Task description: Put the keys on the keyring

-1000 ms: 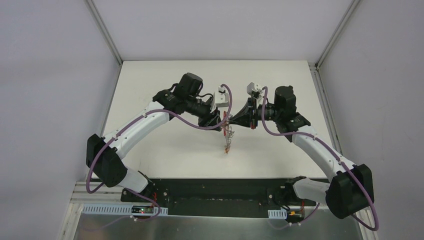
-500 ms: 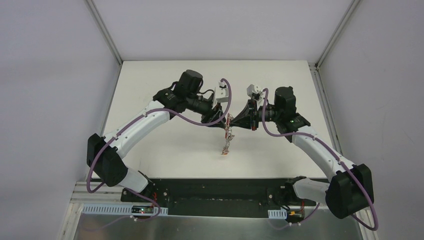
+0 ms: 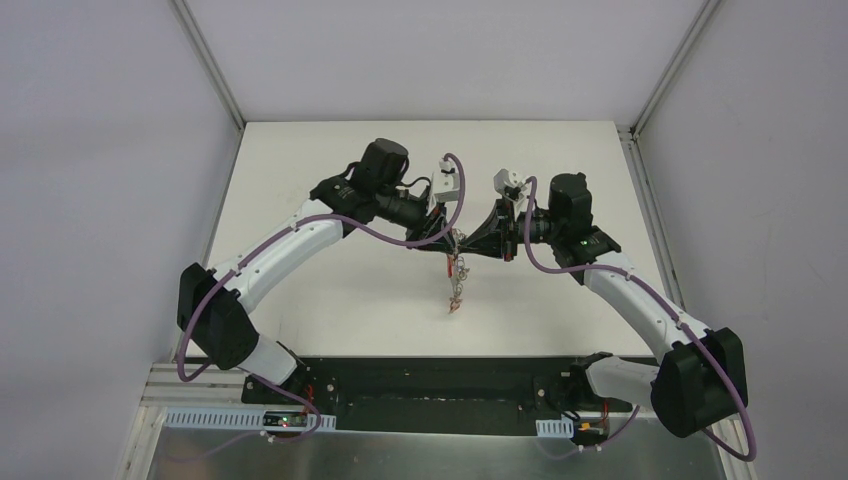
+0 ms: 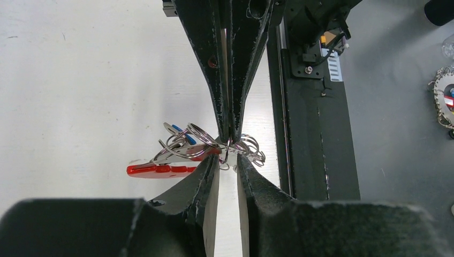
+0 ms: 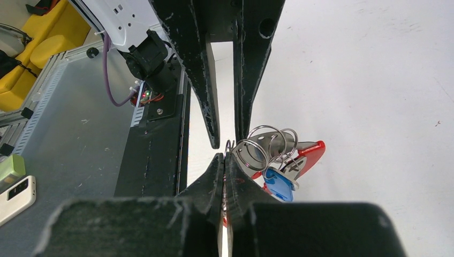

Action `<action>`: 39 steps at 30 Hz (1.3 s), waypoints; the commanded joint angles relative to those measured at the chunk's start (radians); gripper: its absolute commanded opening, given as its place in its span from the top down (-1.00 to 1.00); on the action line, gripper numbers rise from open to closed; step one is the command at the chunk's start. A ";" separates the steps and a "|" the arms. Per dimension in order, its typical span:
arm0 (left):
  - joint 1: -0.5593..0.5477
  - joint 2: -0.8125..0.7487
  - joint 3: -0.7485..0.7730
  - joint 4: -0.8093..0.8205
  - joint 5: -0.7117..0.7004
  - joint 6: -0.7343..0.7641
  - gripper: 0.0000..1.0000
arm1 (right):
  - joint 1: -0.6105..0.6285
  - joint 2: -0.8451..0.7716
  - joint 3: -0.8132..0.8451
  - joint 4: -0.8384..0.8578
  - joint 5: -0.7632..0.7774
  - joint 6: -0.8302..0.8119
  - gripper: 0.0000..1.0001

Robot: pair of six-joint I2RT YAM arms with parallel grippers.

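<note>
Legible text: none | top external view: no lettering, number or brand resolves | right wrist view: small dark marks on the white housing [image 5: 124, 19] at 11 o'clock, too small to read | left wrist view: pale slotted strip [image 4: 333, 53] at 1 o'clock, no readable characters

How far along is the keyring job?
Done: bunch of grey metal rings picked up, red-headed key and blue-headed key hanging in it. In hand: right gripper shut on a ring, left gripper, jaws apart, astride it. Left: unclear whether more keys need threading.
</note>
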 commanded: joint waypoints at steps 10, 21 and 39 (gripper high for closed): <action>-0.008 0.022 0.018 0.034 0.055 -0.017 0.84 | -0.009 -0.005 0.007 0.059 -0.040 -0.012 1.00; -0.009 -0.015 0.030 0.030 0.044 -0.067 1.00 | -0.014 0.002 -0.010 0.058 -0.010 -0.032 1.00; -0.069 0.070 0.325 -0.442 -0.250 -0.147 1.00 | -0.013 -0.039 0.012 -0.120 -0.077 -0.227 0.18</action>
